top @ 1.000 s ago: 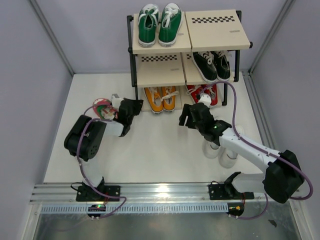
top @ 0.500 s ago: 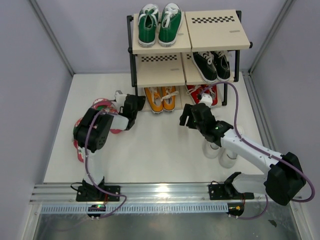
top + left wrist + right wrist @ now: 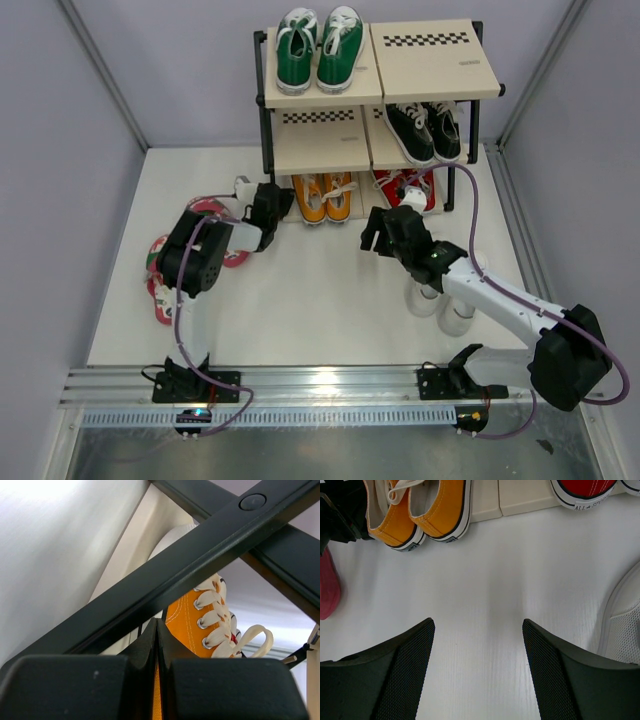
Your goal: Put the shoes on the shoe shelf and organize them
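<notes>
The shoe shelf (image 3: 435, 62) stands at the back. The orange sneakers (image 3: 322, 197) sit on its bottom left board. My left gripper (image 3: 270, 203) is shut and empty, low beside the left orange sneaker (image 3: 200, 622), with a black frame bar (image 3: 200, 560) crossing just ahead of the shut left gripper (image 3: 157, 626). My right gripper (image 3: 383, 230) hangs open over bare table in front of the shelf, and between the spread fingers of the right gripper (image 3: 477, 626) there is nothing. The white sneakers (image 3: 446, 303) lie under the right arm. Pink flip-flops (image 3: 158, 300) lie at the left, one flip-flop (image 3: 237, 259) partly under the left arm.
Green sneakers (image 3: 318, 48) fill the top left board, black sneakers (image 3: 426, 130) the middle right, red sneakers (image 3: 412, 187) the bottom right. The right wrist view shows the orange pair (image 3: 415, 512), a red toe (image 3: 582, 490), a white sneaker (image 3: 622, 622) and a pink edge (image 3: 327, 587).
My left arm has swung down and toward the shelf, bringing its shut gripper beside the orange sneakers and uncovering the flip-flops. The right arm has hardly moved.
</notes>
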Tool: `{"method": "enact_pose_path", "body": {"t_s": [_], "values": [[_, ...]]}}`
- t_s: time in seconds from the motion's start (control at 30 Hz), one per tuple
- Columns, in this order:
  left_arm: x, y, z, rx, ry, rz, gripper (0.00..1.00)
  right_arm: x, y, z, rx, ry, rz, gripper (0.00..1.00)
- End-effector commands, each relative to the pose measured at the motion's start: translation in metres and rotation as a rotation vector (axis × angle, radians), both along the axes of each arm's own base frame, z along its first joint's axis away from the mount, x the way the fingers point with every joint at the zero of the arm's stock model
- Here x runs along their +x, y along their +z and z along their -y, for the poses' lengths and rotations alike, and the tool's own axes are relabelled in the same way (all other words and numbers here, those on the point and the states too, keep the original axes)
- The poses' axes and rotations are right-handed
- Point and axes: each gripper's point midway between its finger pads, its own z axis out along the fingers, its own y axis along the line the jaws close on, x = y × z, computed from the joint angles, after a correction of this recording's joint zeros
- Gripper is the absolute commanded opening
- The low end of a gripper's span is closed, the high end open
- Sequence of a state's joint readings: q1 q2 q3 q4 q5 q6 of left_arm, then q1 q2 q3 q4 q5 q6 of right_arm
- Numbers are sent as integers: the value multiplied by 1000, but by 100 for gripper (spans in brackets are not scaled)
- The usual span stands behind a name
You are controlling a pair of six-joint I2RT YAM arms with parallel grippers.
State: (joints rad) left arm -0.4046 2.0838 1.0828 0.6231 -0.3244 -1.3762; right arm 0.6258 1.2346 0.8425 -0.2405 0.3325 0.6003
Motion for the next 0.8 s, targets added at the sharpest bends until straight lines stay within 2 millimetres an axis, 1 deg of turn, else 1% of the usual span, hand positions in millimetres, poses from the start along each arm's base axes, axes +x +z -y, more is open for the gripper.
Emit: {"method": "enact_pose_path", "body": {"t_s": [0.0, 0.07, 0.1, 0.17, 0.3, 0.37, 0.4, 0.5, 0.53, 0.57, 0.6, 0.63, 0.67, 0.7, 0.73, 0.77], "values": [[14, 0, 9, 14, -29, 9, 0, 4, 13, 0, 29, -11, 38, 75], [17, -7, 13, 10, -41, 1, 0, 4, 11, 0, 27, -14, 34, 76], [19, -5, 16, 2, -51, 7, 0, 4, 10, 1, 25, -17, 33, 76], [20, -9, 18, 1, -63, 1, 0, 4, 9, 2, 22, -19, 31, 76], [22, -5, 23, -5, -80, 12, 0, 5, 7, 3, 21, -25, 27, 75], [21, -6, 21, 3, -78, 10, 0, 6, 6, 3, 23, -24, 21, 75], [20, -2, 20, 2, -74, 17, 0, 6, 5, 2, 22, -21, 19, 75], [14, 2, 14, 20, -62, 18, 0, 5, 4, 0, 22, -9, 13, 75], [13, 12, 12, 17, -58, 33, 0, 4, 5, 0, 18, -4, 13, 75], [8, 11, 9, 26, -53, 29, 1, 4, 5, 0, 17, 0, 14, 75], [5, 15, 6, 39, -51, 36, 5, 2, 5, 1, 11, 6, 10, 75], [3, 32, 4, 41, -46, 61, 7, 1, 9, 1, 15, 11, 19, 76], [0, 38, 1, 47, -45, 71, 10, -1, 10, 1, 11, 23, 21, 76], [-7, 37, -2, 69, -48, 67, 18, -3, 11, 1, 10, 34, 19, 76], [-10, 45, -4, 76, -52, 81, 21, -4, 13, 1, 13, 44, 25, 76], [-18, 59, -6, 92, -63, 105, 26, -9, 16, -1, 17, 73, 29, 76]]}}
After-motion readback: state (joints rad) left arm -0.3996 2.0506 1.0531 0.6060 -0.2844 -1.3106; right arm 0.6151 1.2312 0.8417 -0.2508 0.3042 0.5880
